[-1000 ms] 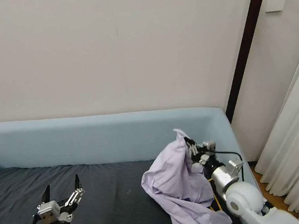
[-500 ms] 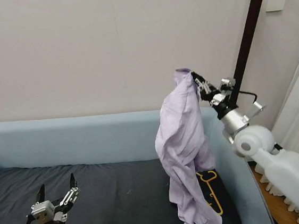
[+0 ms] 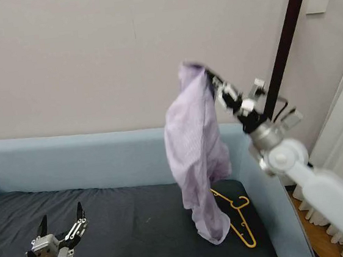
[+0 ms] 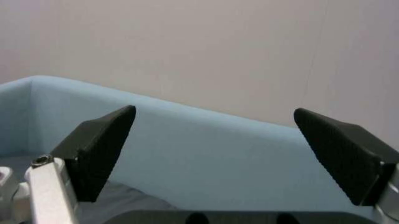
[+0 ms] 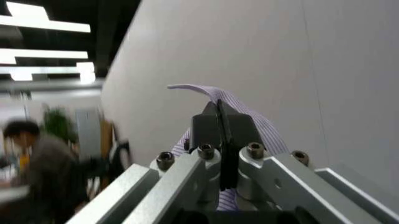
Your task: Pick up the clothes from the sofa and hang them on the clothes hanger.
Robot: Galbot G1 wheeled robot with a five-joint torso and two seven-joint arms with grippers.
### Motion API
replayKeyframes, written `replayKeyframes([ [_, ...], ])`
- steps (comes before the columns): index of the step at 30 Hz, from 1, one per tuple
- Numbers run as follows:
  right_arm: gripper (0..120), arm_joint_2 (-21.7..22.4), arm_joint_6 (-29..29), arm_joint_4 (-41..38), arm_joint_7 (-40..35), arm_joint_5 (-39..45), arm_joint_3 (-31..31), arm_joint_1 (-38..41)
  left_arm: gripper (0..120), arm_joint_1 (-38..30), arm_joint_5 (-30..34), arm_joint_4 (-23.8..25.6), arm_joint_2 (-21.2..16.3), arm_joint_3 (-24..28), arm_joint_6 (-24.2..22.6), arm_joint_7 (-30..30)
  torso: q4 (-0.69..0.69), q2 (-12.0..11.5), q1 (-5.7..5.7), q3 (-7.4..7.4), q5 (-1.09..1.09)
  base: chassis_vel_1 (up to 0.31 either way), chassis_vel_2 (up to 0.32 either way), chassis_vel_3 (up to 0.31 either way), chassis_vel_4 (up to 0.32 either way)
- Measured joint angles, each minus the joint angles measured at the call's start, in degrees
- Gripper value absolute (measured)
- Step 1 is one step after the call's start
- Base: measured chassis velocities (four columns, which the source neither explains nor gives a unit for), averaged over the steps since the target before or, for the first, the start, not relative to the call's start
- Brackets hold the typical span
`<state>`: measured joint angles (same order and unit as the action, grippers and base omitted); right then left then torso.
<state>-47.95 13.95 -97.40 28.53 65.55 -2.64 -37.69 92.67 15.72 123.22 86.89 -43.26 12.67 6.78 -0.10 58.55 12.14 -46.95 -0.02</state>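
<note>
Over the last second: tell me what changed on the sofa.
The right claw, shut on the lavender shirt, raised it off the sofa to high before the wall. The shirt now hangs down loose, uncovering a yellow hanger on the dark cushion. The left claw stayed open and low over the cushion.

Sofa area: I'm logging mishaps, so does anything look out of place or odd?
The yellow hanger lies flat on the sofa seat, below the shirt that the right gripper holds bunched by one edge. Left gripper sits low. Nothing looks damaged.
</note>
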Motion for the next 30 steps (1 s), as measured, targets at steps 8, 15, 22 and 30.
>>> replayKeyframes([
  [8,0,-5.0,5.5,16.6,9.8,-25.9,3.9,-14.7,100,-0.2,-0.4,-0.3,0.0,0.6,0.0,0.0,0.02,0.0,0.00,0.00,-0.01,0.000,0.000,0.000,0.000],
  [15,0,-7.8,7.1,24.9,4.6,-38.4,4.6,-17.8,100,-1.2,-0.7,-1.6,0.1,1.4,0.0,0.0,0.03,0.0,0.00,0.00,-0.01,0.000,0.000,0.000,0.000],
  [22,20,-7.8,4.0,21.3,-5.8,-44.1,4.1,-21.2,100,-2.3,-0.4,-2.8,-0.5,1.3,-0.1,0.0,0.04,0.0,0.00,0.00,-0.01,0.000,0.000,0.000,0.000],
  [30,49,-3.6,-9.1,3.6,-24.9,-39.8,4.0,-26.2,100,-3.4,-0.2,-4.0,-1.1,1.3,-0.2,0.0,0.02,0.0,0.00,0.00,-0.03,0.000,0.000,0.000,0.000],
])
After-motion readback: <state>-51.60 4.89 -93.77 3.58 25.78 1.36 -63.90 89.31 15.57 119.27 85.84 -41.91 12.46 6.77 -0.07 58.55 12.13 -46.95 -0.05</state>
